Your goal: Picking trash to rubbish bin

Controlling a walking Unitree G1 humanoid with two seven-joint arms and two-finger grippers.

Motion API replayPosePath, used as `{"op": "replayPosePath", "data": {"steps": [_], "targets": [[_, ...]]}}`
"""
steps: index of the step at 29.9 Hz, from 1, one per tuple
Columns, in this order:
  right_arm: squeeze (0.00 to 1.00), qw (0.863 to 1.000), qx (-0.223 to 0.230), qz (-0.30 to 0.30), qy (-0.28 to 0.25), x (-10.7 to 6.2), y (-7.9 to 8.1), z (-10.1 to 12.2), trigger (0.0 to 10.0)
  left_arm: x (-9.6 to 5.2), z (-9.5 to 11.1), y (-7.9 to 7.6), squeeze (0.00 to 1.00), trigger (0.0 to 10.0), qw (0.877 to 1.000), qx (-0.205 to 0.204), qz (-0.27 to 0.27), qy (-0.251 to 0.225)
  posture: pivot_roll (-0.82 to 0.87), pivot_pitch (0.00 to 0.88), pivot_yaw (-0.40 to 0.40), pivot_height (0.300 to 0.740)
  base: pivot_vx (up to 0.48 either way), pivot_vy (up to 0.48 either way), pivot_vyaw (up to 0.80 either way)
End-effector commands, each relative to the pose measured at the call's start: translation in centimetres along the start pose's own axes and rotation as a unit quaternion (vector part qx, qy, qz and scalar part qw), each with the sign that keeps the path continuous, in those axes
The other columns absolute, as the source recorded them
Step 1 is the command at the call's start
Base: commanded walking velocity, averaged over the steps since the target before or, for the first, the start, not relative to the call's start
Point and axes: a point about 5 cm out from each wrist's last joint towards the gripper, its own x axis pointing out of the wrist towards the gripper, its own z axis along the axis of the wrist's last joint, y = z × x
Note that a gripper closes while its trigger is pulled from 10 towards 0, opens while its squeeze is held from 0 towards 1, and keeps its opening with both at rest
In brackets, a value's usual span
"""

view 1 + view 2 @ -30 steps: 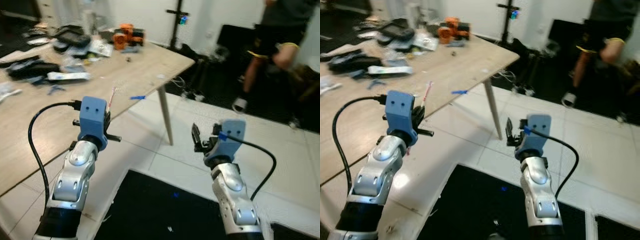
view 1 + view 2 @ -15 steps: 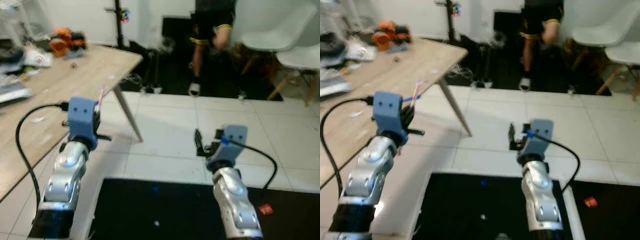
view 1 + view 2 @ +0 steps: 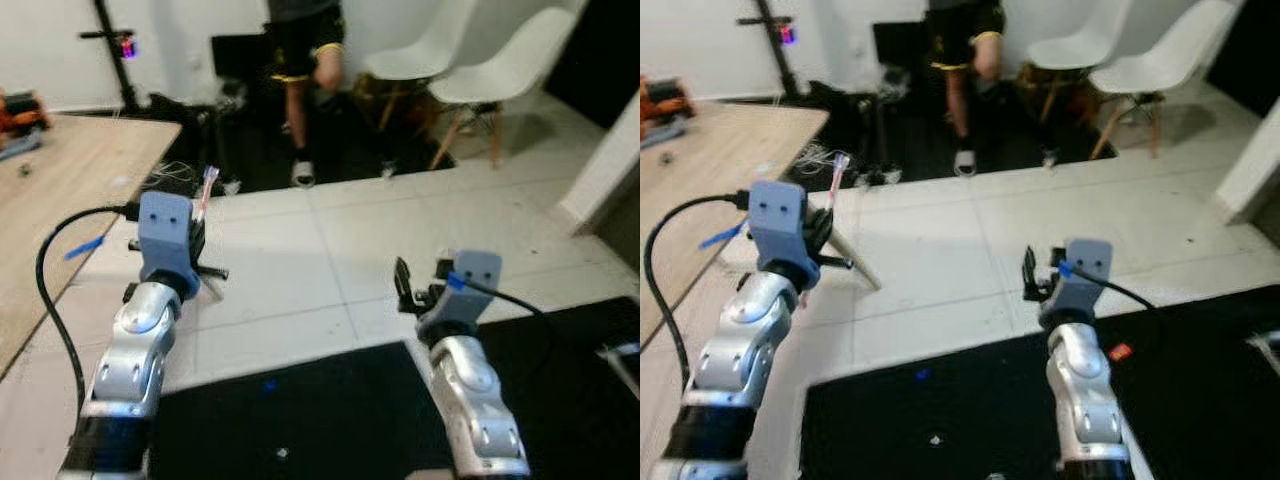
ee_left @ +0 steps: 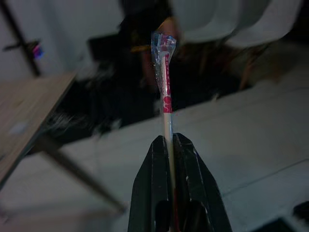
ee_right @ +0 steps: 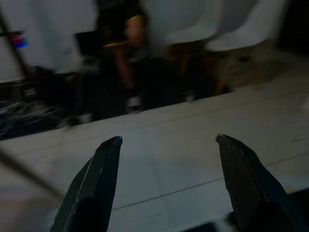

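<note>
Close in at seven o'clock, my left gripper is squeezed tight on a thin wrapped straw, the trash I am carrying. I hold it pointing forward so it won't slip out. At five o'clock my right gripper is wide apart and holds nothing, ready for more trash. A small red scrap lies on the black mat at four o'clock. Farther off, the table is at ten o'clock, a person at twelve, white chairs at one. I see no bin yet.
</note>
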Motion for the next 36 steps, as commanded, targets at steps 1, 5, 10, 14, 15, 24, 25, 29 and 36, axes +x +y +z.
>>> {"op": "replayPosePath", "data": {"steps": [1, 5, 10, 14, 15, 24, 25, 29, 36], "targets": [[0.00, 1.000, 0.002, -0.002, 0.012, -0.27, 0.11, -0.58, 10.0, -0.06, -0.56, -0.02, 0.00, 10.0, 1.000, 0.004, 0.001, 0.010, -0.02, 0.122, 0.024, 0.740, 0.000, 0.000, -0.80], [0.00, 1.000, 0.002, -0.002, 0.013, -0.35, 0.15, -0.66, 10.0, -0.04, -0.55, -0.15, 0.00, 10.0, 1.000, 0.001, 0.001, 0.009, -0.01, 0.128, 0.021, 0.740, 0.000, 0.000, -0.80], [0.00, 1.000, 0.003, -0.001, 0.015, -0.26, 0.26, -0.71, 10.0, -0.24, -0.95, -0.52, 0.00, 10.0, 1.000, -0.001, -0.005, 0.018, -0.02, 0.131, 0.019, 0.740, 0.000, 0.000, -0.80], [0.00, 1.000, 0.003, 0.000, 0.015, -0.12, 0.25, -0.71, 10.0, -0.33, -1.07, -0.69, 0.00, 10.0, 1.000, 0.000, -0.003, 0.020, -0.01, 0.137, 0.014, 0.740, 0.000, 0.000, -0.80], [0.00, 1.000, 0.003, 0.000, 0.015, -0.08, 0.24, -0.72, 10.0, -0.33, -1.08, -0.70, 0.00, 10.0, 1.000, 0.000, -0.001, 0.021, -0.01, 0.137, 0.014, 0.740, 0.000, 0.000, -0.80], [0.00, 1.000, 0.007, 0.003, 0.016, 0.07, 0.61, -0.77, 10.0, -0.25, -0.93, -0.50, 0.00, 10.0, 1.000, 0.001, 0.004, 0.019, 0.00, 0.139, 0.006, 0.740, 0.000, 0.000, -0.80], [0.00, 1.000, 0.007, 0.003, 0.017, 0.09, 0.65, -0.78, 10.0, -0.26, -0.92, -0.55, 0.00, 10.0, 1.000, 0.001, 0.004, 0.019, 0.00, 0.139, 0.006, 0.740, 0.000, 0.000, -0.80], [0.00, 1.000, 0.008, 0.005, 0.016, 0.26, 0.74, -0.70, 10.0, -0.25, -0.87, -0.72, 0.00, 10.0, 1.000, -0.001, 0.002, 0.018, 0.00, 0.139, 0.004, 0.740, 0.000, 0.000, -0.80], [0.00, 1.000, 0.008, 0.006, 0.016, 0.38, 0.67, -0.69, 10.0, -0.24, -0.91, -0.84, 0.00, 10.0, 1.000, -0.004, -0.005, 0.022, 0.00, 0.137, 0.004, 0.740, 0.000, 0.000, -0.80]]}}
